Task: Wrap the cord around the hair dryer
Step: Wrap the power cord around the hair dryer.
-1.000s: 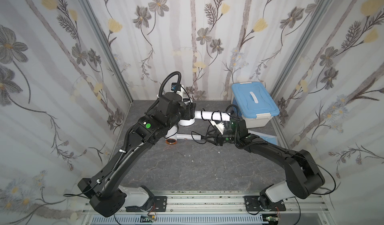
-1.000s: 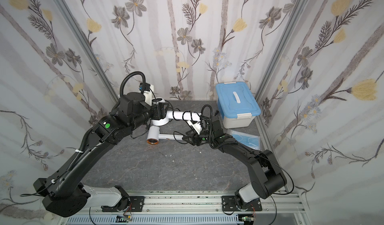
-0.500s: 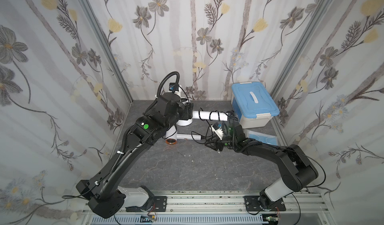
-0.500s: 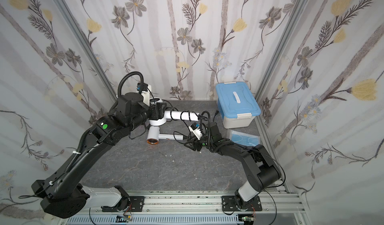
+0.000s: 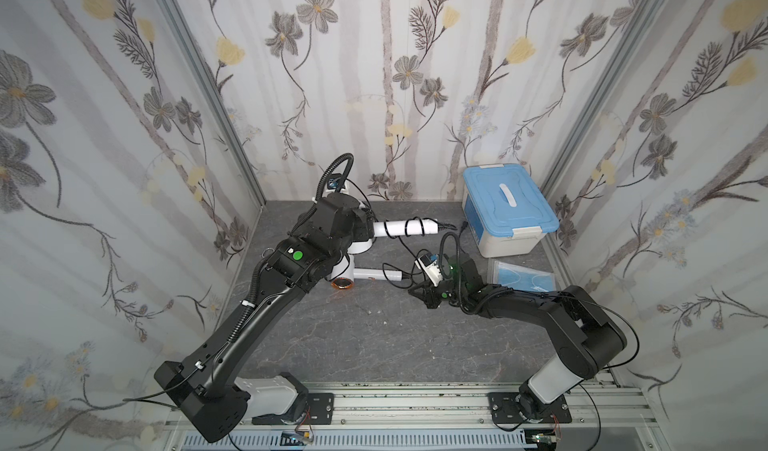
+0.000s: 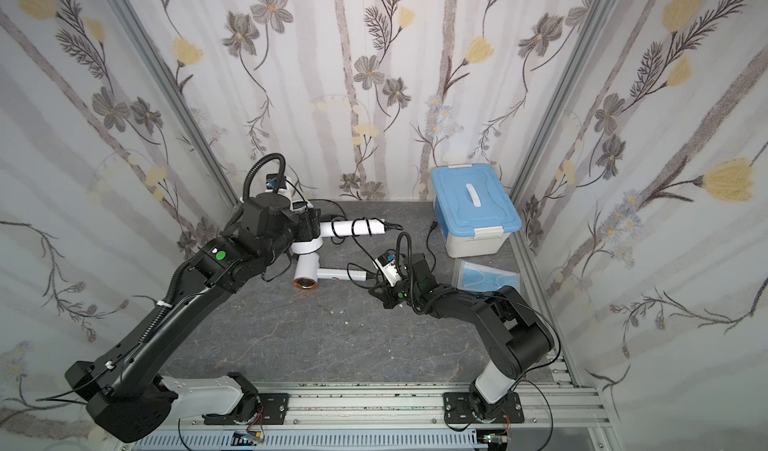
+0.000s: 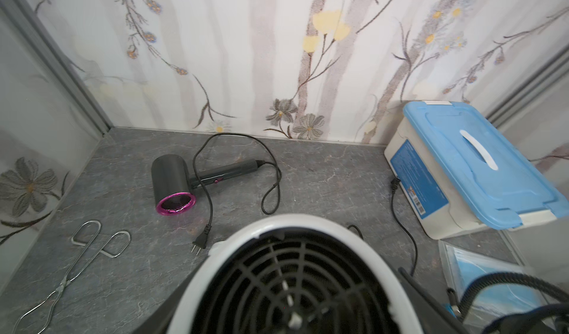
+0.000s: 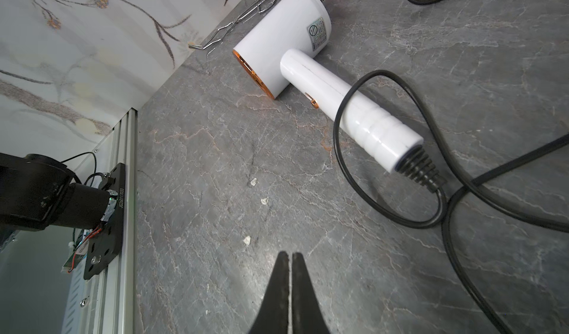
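Right gripper [image 8: 289, 257]: jaws pressed together with nothing between them. It sits low over the table [image 5: 374, 345], with cord lying near it but not in it.
Left gripper [image 5: 368, 232]: clamped on the head of the held dryer [image 5: 398, 228]. The fingers are hidden, so read the grip from the dryer sitting clear of the table.
Held dryer position: toward the back of the table, with its handle level and pointing at the box [image 7: 508, 194].
Cord [image 6: 368, 226]: about three turns show on the handle in both top views.
Done: the first turns are on. Judge the wrap as partly complete.
Left: the rest of the cord drops from the handle to the table near the right gripper and has yet to go on. You cannot trace its free end.
Dryers: three. These are the held dryer, the orange-ring dryer [image 8: 277, 33] and the black dryer [image 7: 171, 178]; the last two lie flat.
Cords: three, one per dryer, and only one is wrapped.
Plugs: two in view. One plug [image 7: 198, 244] lies near the black dryer, and what looks like a second plug [image 7: 395, 182] lies just beside the box.
Tongs [image 7: 63, 283]: one.
Box: one, lid on.
Mask pack [image 5: 521, 276]: one.
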You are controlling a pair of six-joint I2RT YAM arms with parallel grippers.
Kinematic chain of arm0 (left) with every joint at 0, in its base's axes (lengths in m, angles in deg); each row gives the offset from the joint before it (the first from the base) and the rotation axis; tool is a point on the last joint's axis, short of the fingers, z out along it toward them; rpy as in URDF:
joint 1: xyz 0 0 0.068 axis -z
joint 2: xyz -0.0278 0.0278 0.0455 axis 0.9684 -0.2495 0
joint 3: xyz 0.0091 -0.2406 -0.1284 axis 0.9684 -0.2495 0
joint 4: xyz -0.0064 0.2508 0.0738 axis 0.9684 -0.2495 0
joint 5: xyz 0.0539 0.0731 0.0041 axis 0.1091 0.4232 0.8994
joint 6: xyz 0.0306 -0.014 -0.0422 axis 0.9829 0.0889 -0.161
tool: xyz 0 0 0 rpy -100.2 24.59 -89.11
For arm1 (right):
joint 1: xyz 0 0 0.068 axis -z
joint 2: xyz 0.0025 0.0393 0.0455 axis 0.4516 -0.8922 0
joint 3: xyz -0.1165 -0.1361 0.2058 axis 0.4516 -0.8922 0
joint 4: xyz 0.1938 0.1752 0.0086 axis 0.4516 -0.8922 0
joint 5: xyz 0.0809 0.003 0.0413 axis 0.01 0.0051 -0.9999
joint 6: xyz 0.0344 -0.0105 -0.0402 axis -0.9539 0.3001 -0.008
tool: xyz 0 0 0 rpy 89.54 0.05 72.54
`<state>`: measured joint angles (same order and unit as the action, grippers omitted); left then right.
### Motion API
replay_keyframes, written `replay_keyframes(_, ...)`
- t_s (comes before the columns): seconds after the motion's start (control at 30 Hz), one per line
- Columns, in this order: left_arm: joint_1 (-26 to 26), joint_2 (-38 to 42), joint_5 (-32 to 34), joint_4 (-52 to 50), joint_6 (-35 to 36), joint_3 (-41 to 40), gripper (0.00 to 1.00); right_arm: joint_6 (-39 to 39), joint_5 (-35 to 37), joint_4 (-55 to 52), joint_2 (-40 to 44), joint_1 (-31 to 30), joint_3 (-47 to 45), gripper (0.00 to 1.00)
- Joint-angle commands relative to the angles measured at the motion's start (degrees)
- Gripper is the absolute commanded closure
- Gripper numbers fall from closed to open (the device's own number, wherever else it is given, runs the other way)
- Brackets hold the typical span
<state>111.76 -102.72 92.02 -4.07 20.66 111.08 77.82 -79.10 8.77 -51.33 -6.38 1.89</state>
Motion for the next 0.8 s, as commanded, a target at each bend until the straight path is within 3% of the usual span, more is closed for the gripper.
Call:
replay_keyframes(0.0,-0.86,0.11,8.11,10.84,-4.01,-2.79,1.0,-1.06,6.76,-3.37,0.32,-2.86,1.46,1.0)
replay_keyframes(0.27,-1.97,-5.49,20.62,11.68,-3.46,-6.12,1.0,-1.57,18.32,-13.1,2.01,-10.78,5.55,1.0)
replay_keyframes(0.57,-3.55,-11.69,26.2,11.65,-3.79,-10.76,1.0,1.07,30.55,-27.11,6.49,-19.56,10.73,1.0)
replay_keyframes(0.67,-3.9,-13.17,25.44,11.27,-4.11,-11.94,1.0,0.41,30.71,-27.68,9.69,-19.18,10.64,1.0)
replay_keyframes(0.77,-4.33,-14.64,23.22,10.37,-3.99,-12.84,1.0,0.53,26.41,-28.28,13.29,-17.58,11.86,1.0)
